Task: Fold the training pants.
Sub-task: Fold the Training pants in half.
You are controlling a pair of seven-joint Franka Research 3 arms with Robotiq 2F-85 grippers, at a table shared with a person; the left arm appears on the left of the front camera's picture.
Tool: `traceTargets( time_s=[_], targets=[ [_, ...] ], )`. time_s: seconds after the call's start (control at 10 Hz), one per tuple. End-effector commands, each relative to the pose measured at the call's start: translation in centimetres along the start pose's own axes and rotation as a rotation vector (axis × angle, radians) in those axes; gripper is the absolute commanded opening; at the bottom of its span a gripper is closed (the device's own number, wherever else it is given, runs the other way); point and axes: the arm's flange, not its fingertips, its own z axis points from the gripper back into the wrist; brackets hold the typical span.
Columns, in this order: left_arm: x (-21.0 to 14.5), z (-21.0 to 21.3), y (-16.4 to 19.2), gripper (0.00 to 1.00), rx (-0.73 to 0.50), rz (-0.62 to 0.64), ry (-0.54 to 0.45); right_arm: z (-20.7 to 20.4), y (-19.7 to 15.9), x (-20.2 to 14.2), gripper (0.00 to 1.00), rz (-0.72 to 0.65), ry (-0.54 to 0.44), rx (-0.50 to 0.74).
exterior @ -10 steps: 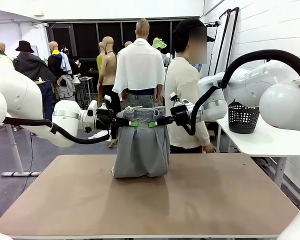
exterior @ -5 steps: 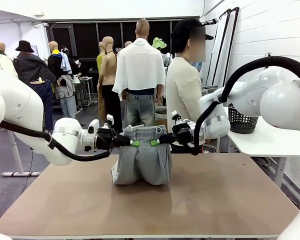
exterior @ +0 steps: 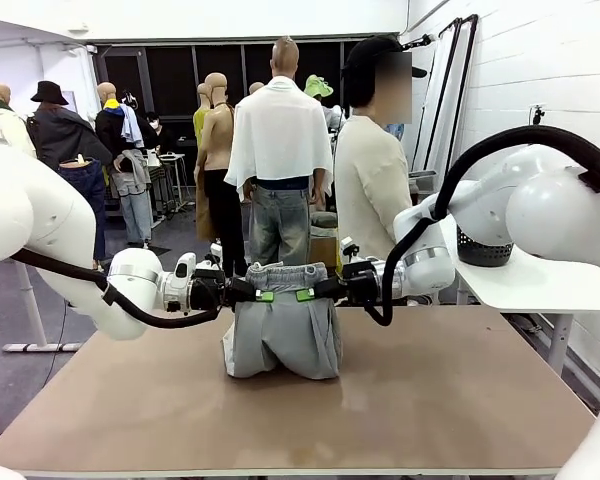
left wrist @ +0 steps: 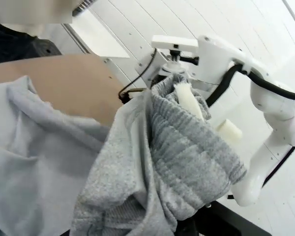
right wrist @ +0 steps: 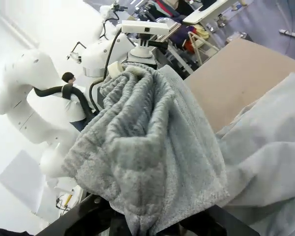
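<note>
Came down lower than a moment before, with more of the pants (exterior: 282, 332) piled on the counter (exterior: 400, 400). Left tool (exterior: 261, 295) and right tool (exterior: 307, 294) clamped on the waistband. Probably laying them down to fold. Brown, bare counter; a person (exterior: 372, 185) behind.

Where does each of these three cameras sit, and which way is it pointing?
Front view: fixed between the arms, looking across the table at a person; both arms show.
Left wrist view: on the left arm, looking along its gripper at the pants; the right arm shows beyond.
Right wrist view: mirrored, left arm beyond.
All three share the pants' waistband.
</note>
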Motion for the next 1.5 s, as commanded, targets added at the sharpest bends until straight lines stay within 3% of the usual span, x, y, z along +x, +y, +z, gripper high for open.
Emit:
traceTargets(
  time_s=[0.0,0.3,0.6,0.7,1.1,1.4],
  targets=[
    [1.2,1.5,2.3,0.00,0.061,0.049,-0.034,0.6,-2.1,2.0,0.00,-0.038,-0.051,-0.068],
    [1.8,2.0,4.8,0.00,0.114,0.070,-0.050,-0.5,-4.2,2.6,0.00,-0.057,-0.036,-0.134],
    [1.6,2.2,4.4,0.00,0.068,-0.035,-0.086,-0.7,-3.3,2.9,0.00,-0.004,0.021,-0.179],
    [1.7,1.0,4.9,0.00,0.085,0.047,-0.045,-1.4,-4.2,1.8,0.00,-0.032,-0.010,-0.130],
    [1.6,0.8,4.9,0.00,0.079,0.030,-0.048,-1.6,-4.0,1.9,0.00,-0.023,0.002,-0.136],
    [4.7,0.1,6.6,0.00,0.132,0.130,-0.018,-2.0,-6.3,3.0,0.00,-0.096,-0.032,-0.149]
  ],
)
